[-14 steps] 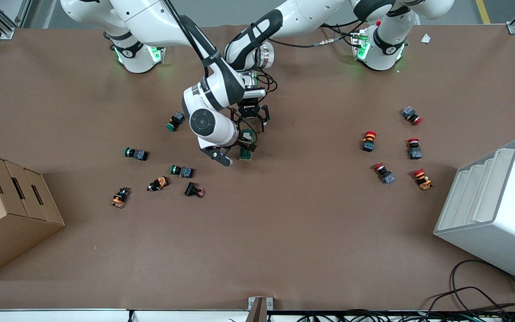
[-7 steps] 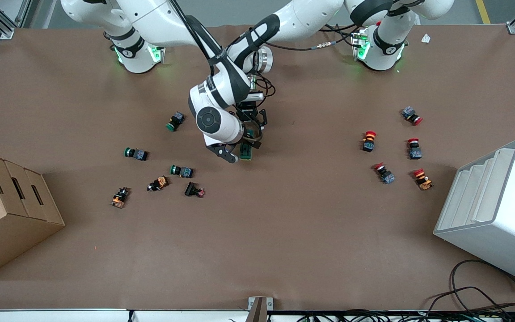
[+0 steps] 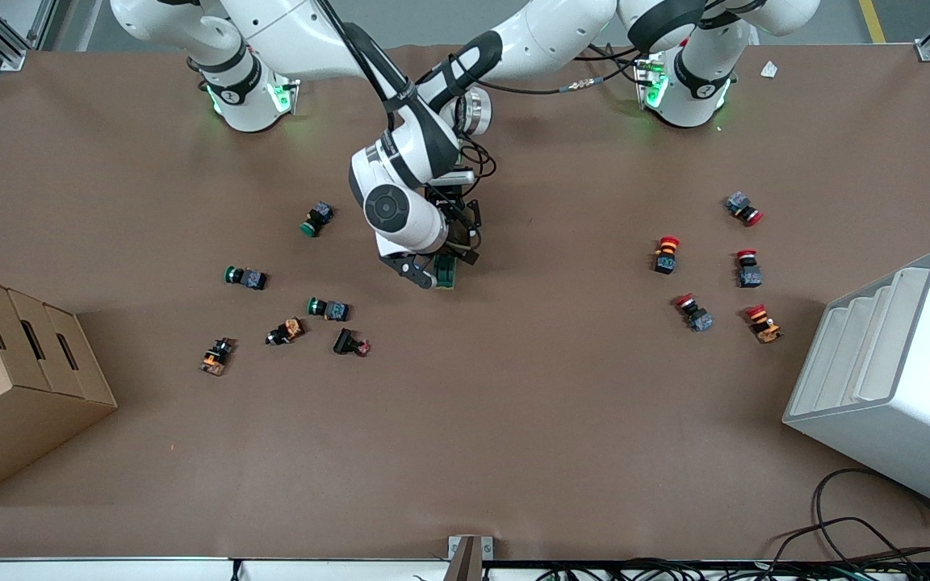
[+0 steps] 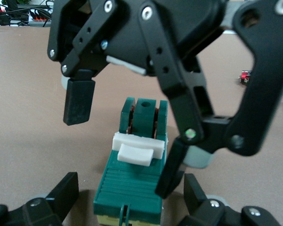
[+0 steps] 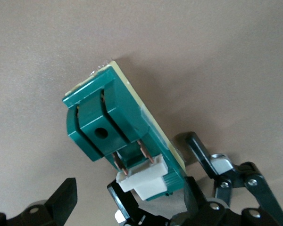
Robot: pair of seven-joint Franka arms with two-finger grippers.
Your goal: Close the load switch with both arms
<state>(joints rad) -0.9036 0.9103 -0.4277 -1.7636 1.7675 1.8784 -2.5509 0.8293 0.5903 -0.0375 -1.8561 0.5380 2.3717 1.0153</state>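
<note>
The load switch [image 3: 446,273], a dark-green block with a white lever, lies on the brown table near its middle. It shows in the left wrist view [image 4: 132,181] and the right wrist view [image 5: 111,122]. My left gripper [image 3: 458,242] is open and low over the switch, its fingers [image 4: 61,193] either side of the ribbed end. My right gripper [image 3: 431,270] is open too and comes in from the contact end. One of its fingers [image 4: 173,167] stands close beside the lever [image 4: 137,151], and the other is raised clear of it.
Green, orange and black push buttons [image 3: 328,307] lie toward the right arm's end, red ones [image 3: 665,253] toward the left arm's end. A cardboard box [image 3: 21,379] and a white bin [image 3: 893,379] stand at the table's two ends.
My right gripper has swung in closer to the switch. My left gripper has come down a little over it. The switch has not moved.
</note>
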